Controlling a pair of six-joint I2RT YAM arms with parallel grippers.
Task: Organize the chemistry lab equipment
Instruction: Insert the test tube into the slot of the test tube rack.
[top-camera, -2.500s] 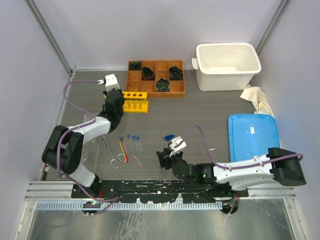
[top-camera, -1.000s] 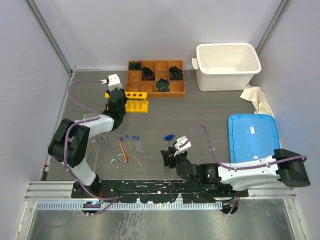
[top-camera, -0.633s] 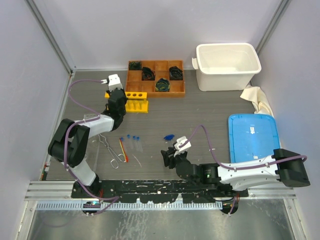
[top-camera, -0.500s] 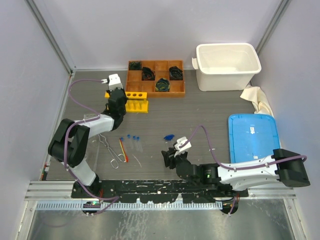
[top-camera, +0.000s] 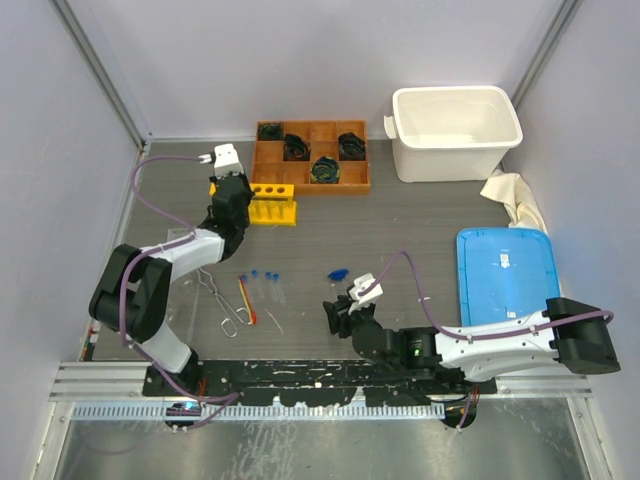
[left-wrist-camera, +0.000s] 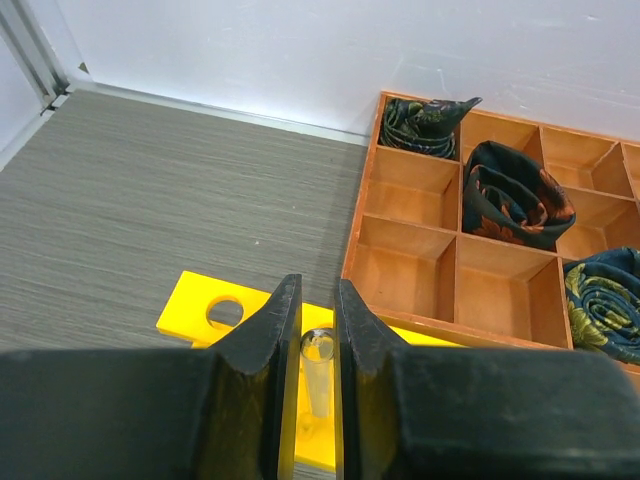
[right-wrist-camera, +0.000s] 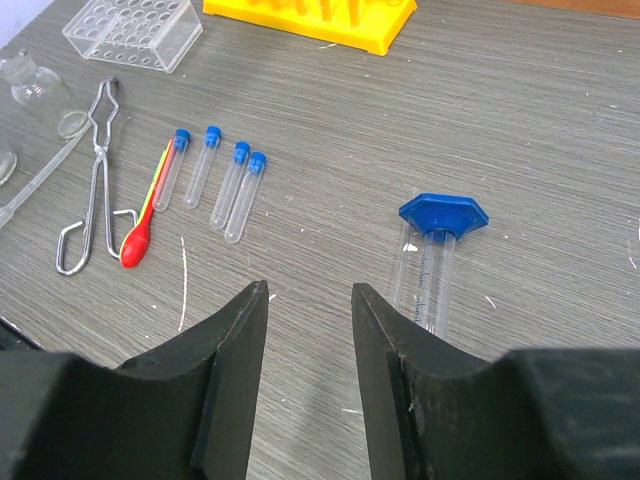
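While left gripper sits at yellow rack, top view: right gripper low over table, blue-capped tubes lying nearby | left wrist: jaws narrow, pinching clear tube at the rack | right wrist: jaws apart, empty; tongs beside red-orange stick, left of the tubes.

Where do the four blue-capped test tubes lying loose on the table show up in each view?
Top external: test tubes lie centre-left on the table, right of the tongs.
Left wrist: not in it.
Right wrist: test tubes in the upper left, right of the tongs.
Shared landmark: the yellow rack, visible in all three.
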